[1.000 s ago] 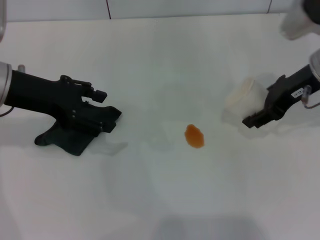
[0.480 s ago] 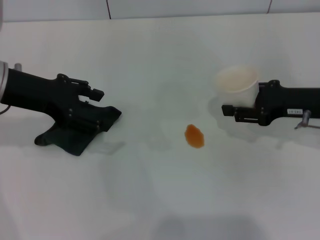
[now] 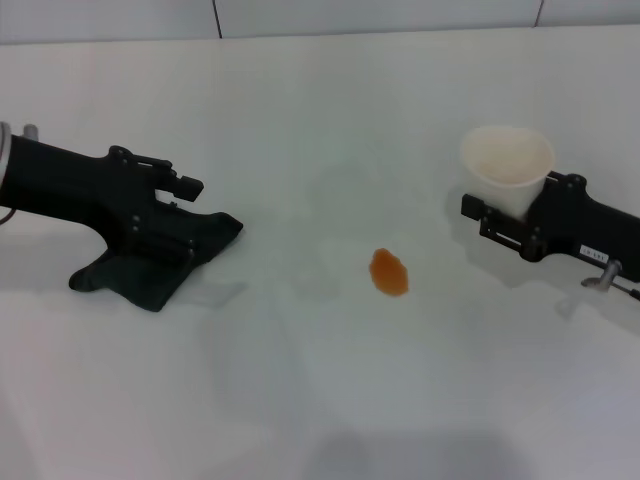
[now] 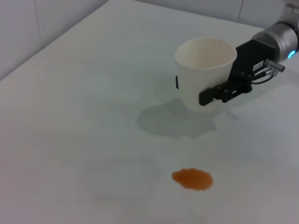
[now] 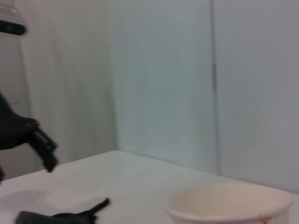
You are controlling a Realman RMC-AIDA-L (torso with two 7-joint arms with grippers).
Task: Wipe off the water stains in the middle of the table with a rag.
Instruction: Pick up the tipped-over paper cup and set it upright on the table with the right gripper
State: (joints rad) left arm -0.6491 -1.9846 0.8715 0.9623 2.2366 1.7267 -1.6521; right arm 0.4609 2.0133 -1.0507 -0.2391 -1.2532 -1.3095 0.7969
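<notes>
Rag [image 3: 150,268] flat on bench [image 3: 320,400] at frame left under left gripper [image 3: 190,240], jaw state unclear; soft, limp, light, so best pinched mid-cloth; stain [image 3: 388,272] center; right gripper [image 3: 478,215] clamped on cup [image 3: 506,168].

Pale paneled wall [image 3: 300,15] w/ dark vertical seams behind; soft, even light.

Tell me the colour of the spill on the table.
Orange-brown water stains, clearest in the left wrist view.
</notes>
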